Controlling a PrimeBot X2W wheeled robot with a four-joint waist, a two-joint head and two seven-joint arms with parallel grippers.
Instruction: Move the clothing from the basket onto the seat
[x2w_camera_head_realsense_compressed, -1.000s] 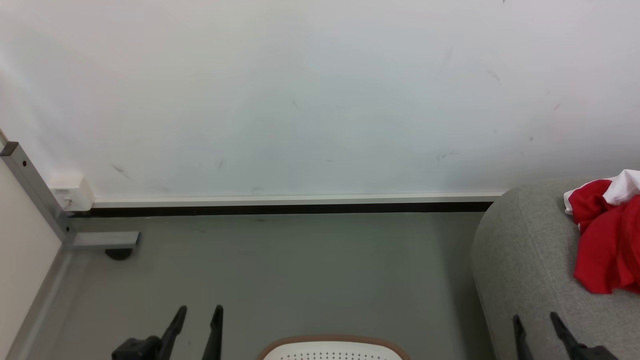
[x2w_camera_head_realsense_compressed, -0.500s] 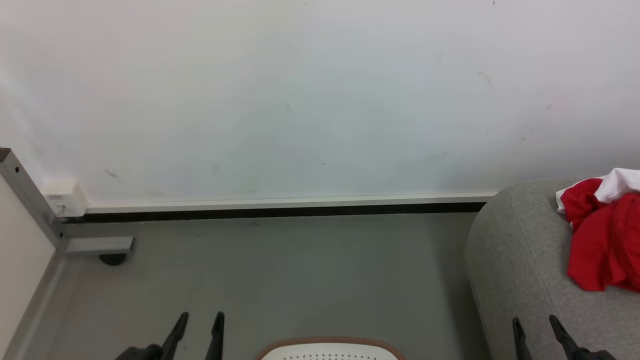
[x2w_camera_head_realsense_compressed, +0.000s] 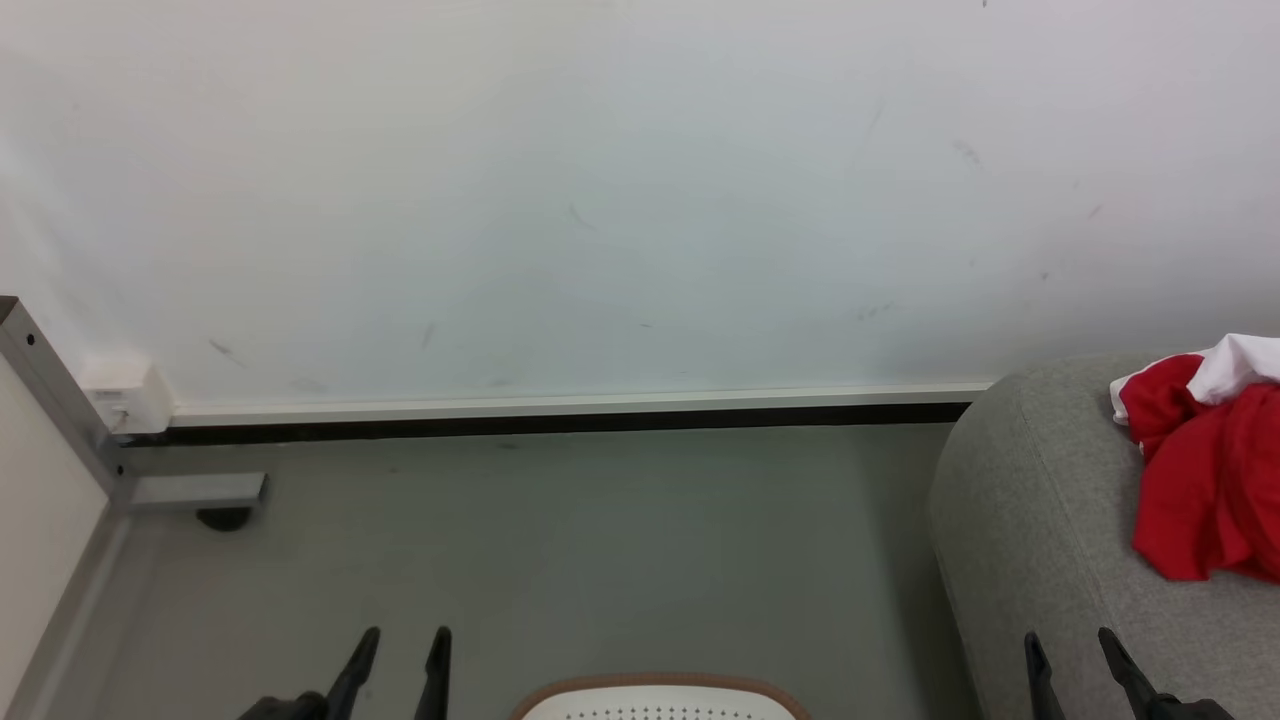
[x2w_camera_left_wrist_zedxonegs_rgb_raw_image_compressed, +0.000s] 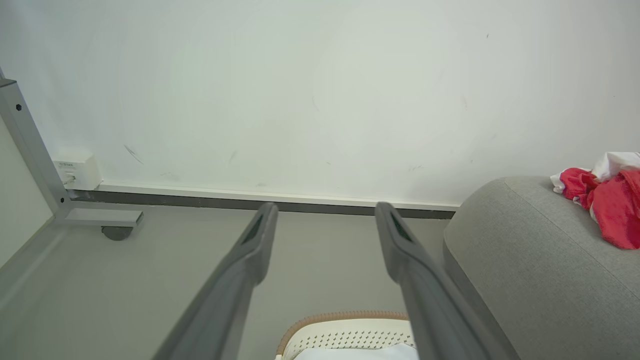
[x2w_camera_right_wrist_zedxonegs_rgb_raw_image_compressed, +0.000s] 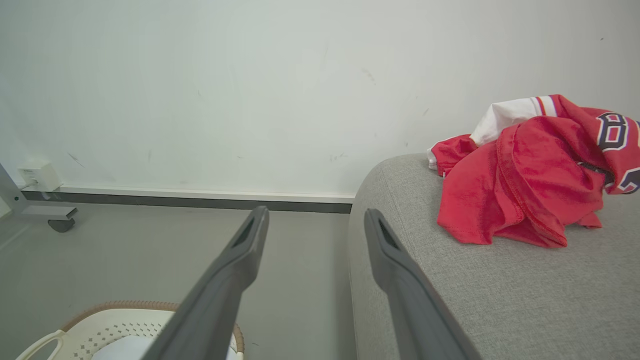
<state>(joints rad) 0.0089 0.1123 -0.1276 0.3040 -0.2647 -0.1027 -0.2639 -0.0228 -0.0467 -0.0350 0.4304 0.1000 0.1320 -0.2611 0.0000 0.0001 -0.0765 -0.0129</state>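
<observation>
Across the head view, a pale wall meets a grey floor (x2w_camera_head_realsense_compressed: 560, 540) along a dark skirting strip. At 6 o'clock the brown rim of the basket (x2w_camera_head_realsense_compressed: 660, 682) just enters the picture. At 7 o'clock the left gripper (x2w_camera_head_realsense_compressed: 407, 640) points up, jaws apart and holding nothing. At 5 o'clock the right gripper (x2w_camera_head_realsense_compressed: 1067, 645) does the same, seen against the end of the seat (x2w_camera_head_realsense_compressed: 1030, 520). The light grey seat takes the corner from 3 to 5 o'clock. The clothing (x2w_camera_head_realsense_compressed: 1200, 490), a crumpled red heap with a white part, lies on it at 3 o'clock. A metal frame leg (x2w_camera_head_realsense_compressed: 190, 490) stands at 9 o'clock.

Along the left wrist view, the left gripper's jaws stand wide apart above the floor. The basket sits at 6 o'clock between them, with a white shape inside that cannot be identified. Seat and clothing are at 3 o'clock.

Along the right wrist view, the right gripper's jaws are apart and hold nothing. The basket is on the floor at 7 o'clock, near the seat. The clothing lies on the seat at 2 o'clock, well apart from the jaws, and one garment shows dark-and-white lettering.
</observation>
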